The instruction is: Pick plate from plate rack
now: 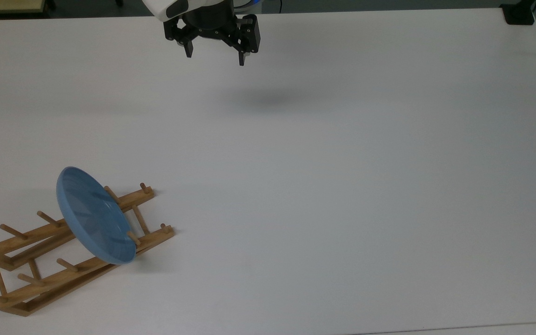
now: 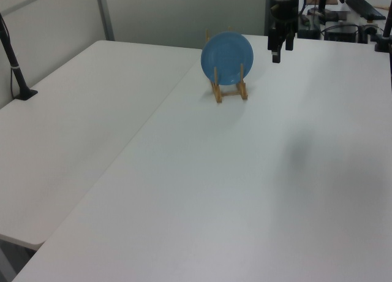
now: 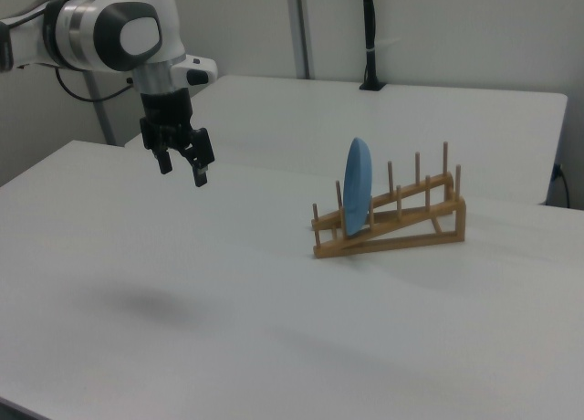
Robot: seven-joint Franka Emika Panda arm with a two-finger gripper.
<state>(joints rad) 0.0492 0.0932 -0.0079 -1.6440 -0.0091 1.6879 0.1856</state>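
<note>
Top view puts the plate rack near the table's lower left corner, with the plate standing on edge in a slot toward the rack's right-hand end, leaning against the pegs. In the right view the plate shows as a thin, nearly upright sliver between dowels at the low end of the sloped rack. The gripper hangs above the table's far edge, well apart from the rack, its fingers spread wide and empty; the left view shows it in the air just to the plate's right. The plate looks stiff and light, probably plastic or thin ceramic, with a matte surface that should give the pads fair purchase, though the shallow curve of the rim could let it slip or swing if pinched off-centre. The sensible hold is on the top of the rim, the part standing clear of the pegs, with one finger on each face. Lifting should follow the line of the pegs, since a sideways pull would likely drag the light wooden rack along or tip it.
</note>
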